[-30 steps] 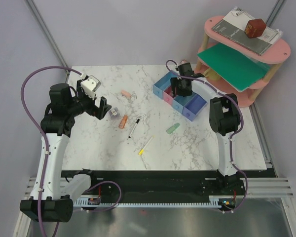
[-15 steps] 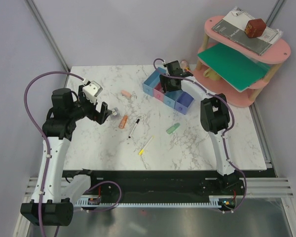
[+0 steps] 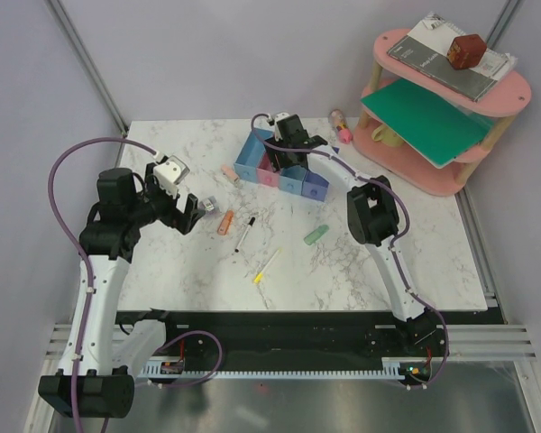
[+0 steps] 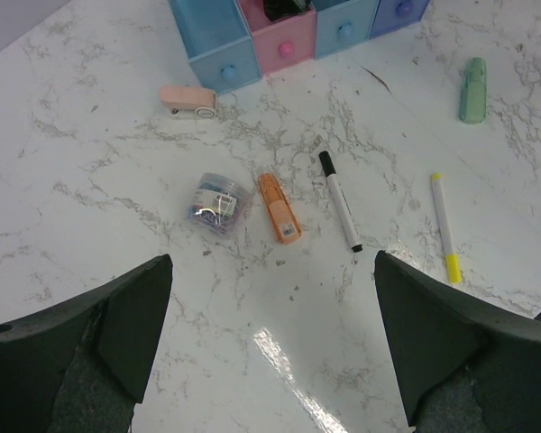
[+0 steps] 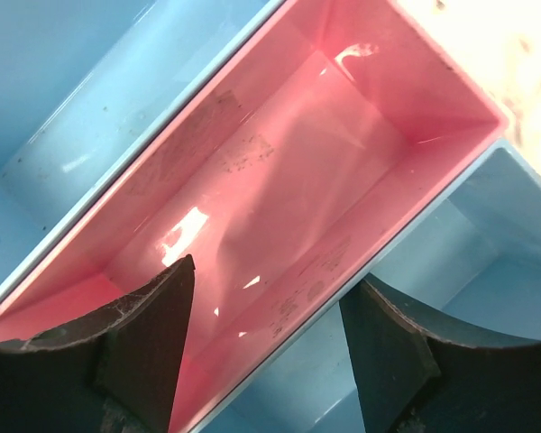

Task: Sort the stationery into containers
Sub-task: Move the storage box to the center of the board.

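Surface: white marble-look table (image 3: pixel 361 271), glossy with grey veins, lilac walls behind.
Left gripper (image 4: pixel 272 271): near left, hanging above the table, jaws spread wide with nothing between them.
Yellow pencil (image 3: pixel 266 267): thin stick, nearest item, lying slantwise mid-table.
Green eraser (image 3: pixel 316 235): pale, stubby, right of the pencil.
Pen (image 3: pixel 244 233): slim white barrel, black cap.
Orange eraser (image 3: pixel 225 223): stubby block just left of the pen.
Grey sharpener (image 4: pixel 221 203): small, round, translucent, just left of the orange eraser.
Pink eraser (image 3: pixel 231 171): stubby, lying just left of the containers.
Containers (image 4: pixel 207 63): far centre; joined row of four open, shiny plastic bins, light blue, pink, light blue, periwinkle, a round knob on each near face.
Right gripper (image 5: pixel 269 275): down in the row, one finger in the pink bin, the other over its blue neighbour, jaws parted astride the shared wall; whether they pinch it cannot be told.
Shelf (image 3: pixel 509 90): pink, rounded, far right, books on top.
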